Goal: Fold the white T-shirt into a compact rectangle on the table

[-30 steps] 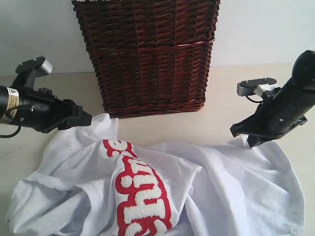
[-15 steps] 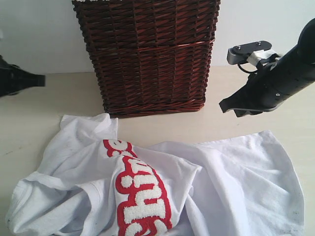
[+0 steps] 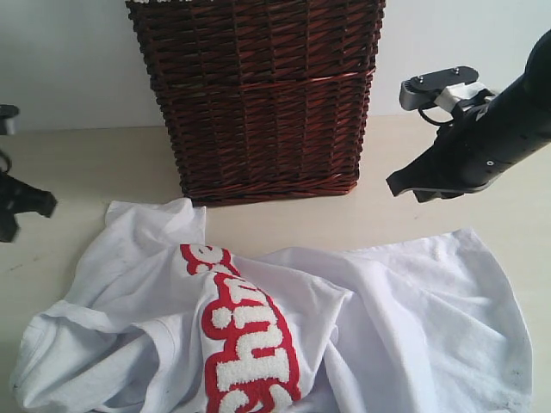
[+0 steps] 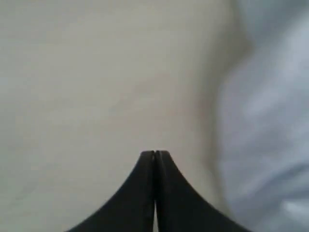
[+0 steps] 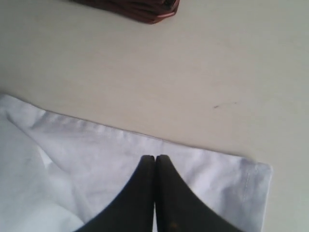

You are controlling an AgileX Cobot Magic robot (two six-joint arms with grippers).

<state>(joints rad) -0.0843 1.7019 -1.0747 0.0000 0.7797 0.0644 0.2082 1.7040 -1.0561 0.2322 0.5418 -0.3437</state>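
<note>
The white T-shirt (image 3: 379, 318) lies rumpled across the front of the table (image 3: 95, 155), its red-edged letters (image 3: 245, 344) bunched near the lower middle. My left gripper (image 3: 45, 203) is at the far left edge, shut and empty, over bare table (image 4: 96, 72) beside the shirt's edge (image 4: 275, 135). My right gripper (image 3: 398, 185) hangs in the air at the right, above the shirt's far right corner, shut with nothing in it. In the right wrist view its closed tips (image 5: 155, 157) sit over the shirt's hem (image 5: 145, 154).
A tall dark brown wicker basket (image 3: 258, 95) stands at the back centre, close behind the shirt; its base corner (image 5: 145, 9) shows in the right wrist view. Bare table lies to the left of the basket and to its right (image 3: 516, 224).
Both grippers drew back from the shirt's far corners. The left arm swung out to the left edge. The right arm rose up and holds still.
</note>
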